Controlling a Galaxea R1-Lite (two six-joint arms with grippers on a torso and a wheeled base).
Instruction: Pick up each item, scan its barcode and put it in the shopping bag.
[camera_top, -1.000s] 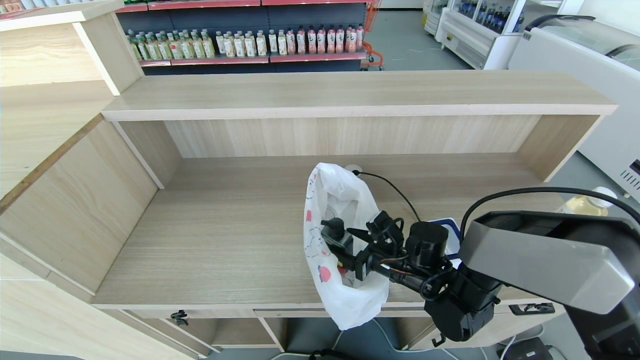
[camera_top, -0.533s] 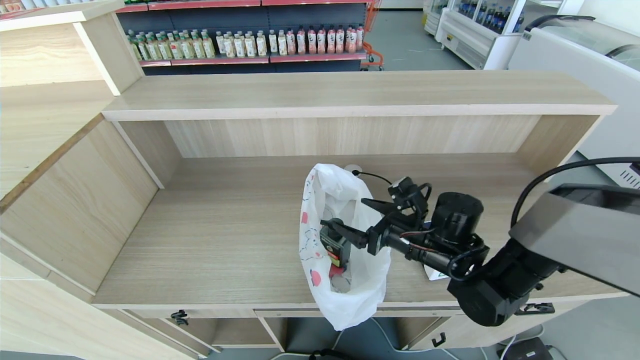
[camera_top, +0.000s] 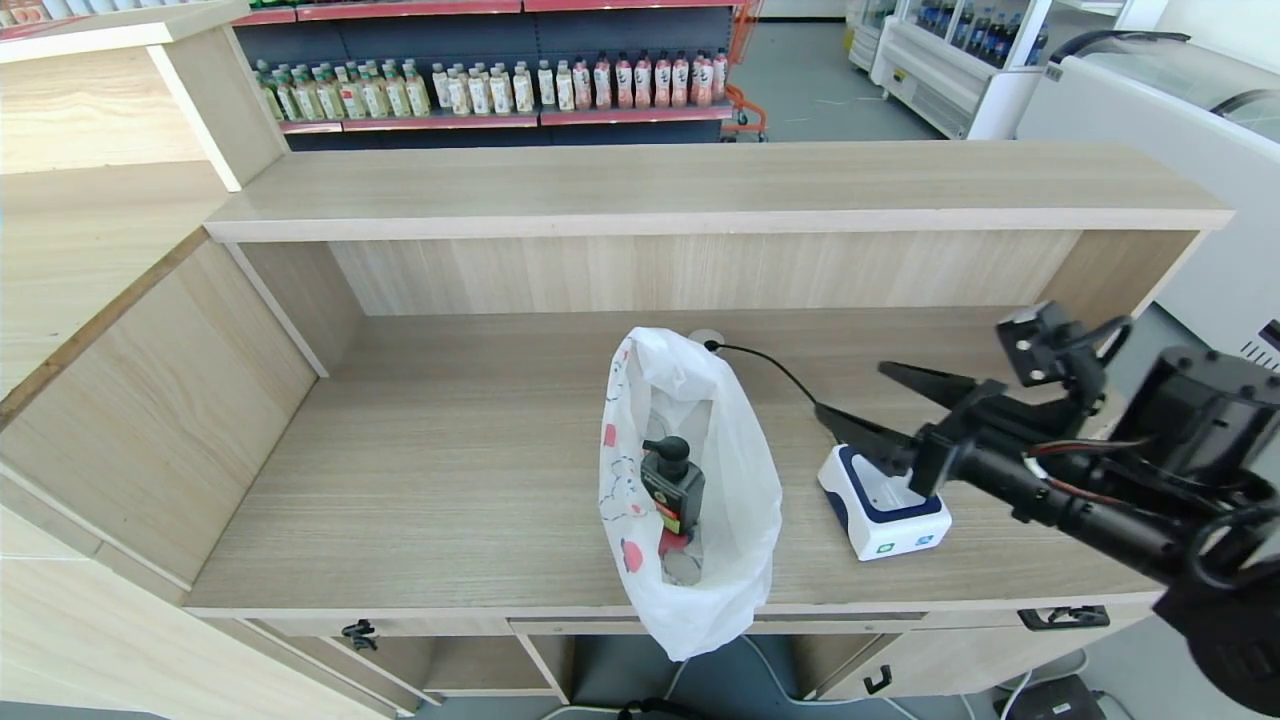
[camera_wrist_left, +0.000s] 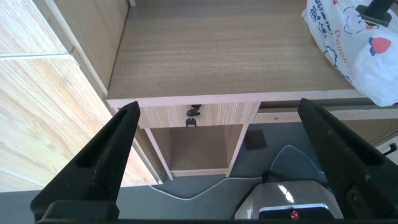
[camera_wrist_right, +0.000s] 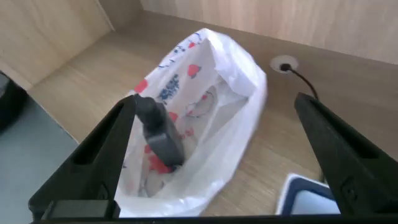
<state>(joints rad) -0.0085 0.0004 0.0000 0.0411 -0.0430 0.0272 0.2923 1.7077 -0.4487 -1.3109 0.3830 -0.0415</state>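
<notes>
The light wooden counter (camera_top: 450, 480) has a raised ledge at its back, and a store shelf of drink bottles (camera_top: 480, 90) stands in the room beyond it. A white shopping bag (camera_top: 745, 500) printed with red hearts stands open near the counter's front edge, its bottom sagging over that edge. The right gripper (camera_top: 850, 388) hangs above the counter to the right of the bag and well apart from it, its fingers spread wide with nothing between them. The left gripper (camera_wrist_left: 217, 109) hangs high in front of the counter's left part, its fingers also wide apart and empty. A white and blue scanner (camera_top: 885, 505) rests on the counter just right of the bag, under the right gripper's fingers. A dark pump bottle (camera_top: 671, 485) stands upright inside the bag. A black cable (camera_top: 770, 365) runs from a hole behind the bag toward the scanner. A key (camera_wrist_left: 193, 115) hangs in a lock under the counter's edge.
</notes>
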